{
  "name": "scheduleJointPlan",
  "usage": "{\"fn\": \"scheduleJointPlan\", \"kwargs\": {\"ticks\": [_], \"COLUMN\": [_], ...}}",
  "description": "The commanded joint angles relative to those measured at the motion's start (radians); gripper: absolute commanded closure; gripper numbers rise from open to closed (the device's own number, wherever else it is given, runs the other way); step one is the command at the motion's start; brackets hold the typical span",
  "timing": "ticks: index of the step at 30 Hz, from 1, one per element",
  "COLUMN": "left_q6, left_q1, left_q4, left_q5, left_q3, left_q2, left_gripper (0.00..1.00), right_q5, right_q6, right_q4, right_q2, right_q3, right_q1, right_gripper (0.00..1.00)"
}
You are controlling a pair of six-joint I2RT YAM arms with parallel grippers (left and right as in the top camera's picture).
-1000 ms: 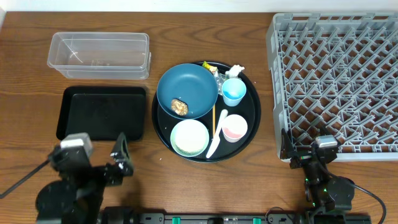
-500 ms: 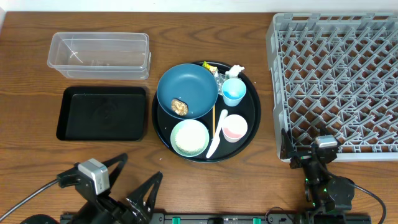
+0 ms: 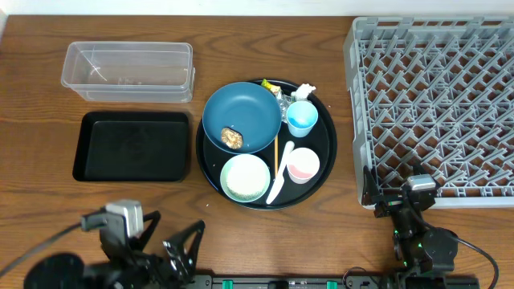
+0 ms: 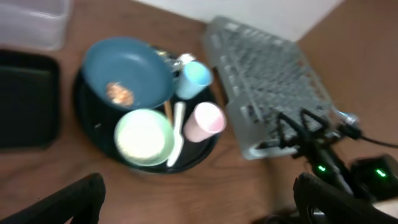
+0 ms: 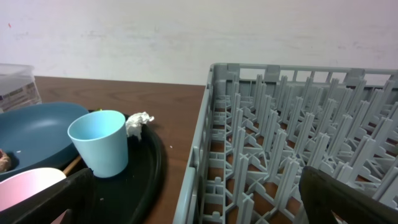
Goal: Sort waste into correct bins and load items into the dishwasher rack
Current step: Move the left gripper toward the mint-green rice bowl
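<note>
Jaws of both grippers stand wide apart and empty: left gripper above the brown wooden table, right gripper beside the large grey plastic dishwasher rack. Large dark blue bowl holding a brown food lump, pale mint bowl, light blue cup, pink cup and white spoon sit on the round black tray. Clear plastic rectangular tub and shallow black rectangular tray lie to its left.

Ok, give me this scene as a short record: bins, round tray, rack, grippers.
bins: clear tub and black rectangular tray, both look empty
round tray: dark blue bowl with brown food lump, mint bowl, light blue cup, pink cup, white spoon
rack: grey, nothing loaded
left gripper: open, holding nothing
right gripper: open, holding nothing
</note>
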Motion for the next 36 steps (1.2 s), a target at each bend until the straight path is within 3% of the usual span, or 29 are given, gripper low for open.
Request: {"fn": "scheduleJointPlan", "kwargs": {"ticks": [1, 8, 15, 22, 27, 36], "left_q6": [0.013, 0.026, -0.095, 0.066, 0.056, -0.176], "left_q1": [-0.001, -0.001, -0.001, -0.032, -0.137, -0.386], "left_q4": [-0.062, -0.278, -0.282, -0.336, -0.363, -0.330], "left_q5": [-0.134, -0.281, -0.196, -0.030, -0.158, -0.397], "left_q3": [0.116, 0.311, 0.315, 0.315, 0.315, 0.315], "left_q2": [0.134, 0.369, 0.436, 0.490, 0.521, 0.556], "left_gripper": [0.02, 0.03, 0.02, 0.02, 0.02, 0.02], "right_q5": [0.000, 0.000, 0.000, 0.000, 0.000, 0.000], "right_q6": [0.011, 0.011, 0.011, 0.011, 0.011, 0.011], "right_q4": [-0.001, -0.001, -0.001, -0.001, -0.001, -0.001], "right_q2": [0.000, 0.000, 0.000, 0.000, 0.000, 0.000], "right_q3": [-0.004, -0.004, -0.004, -0.004, -0.004, -0.004], "right_q1": [-0.009, -0.009, -0.009, -0.009, -0.009, -0.009], "right_gripper": [0.01, 0.01, 0.01, 0.01, 0.01, 0.01]}}
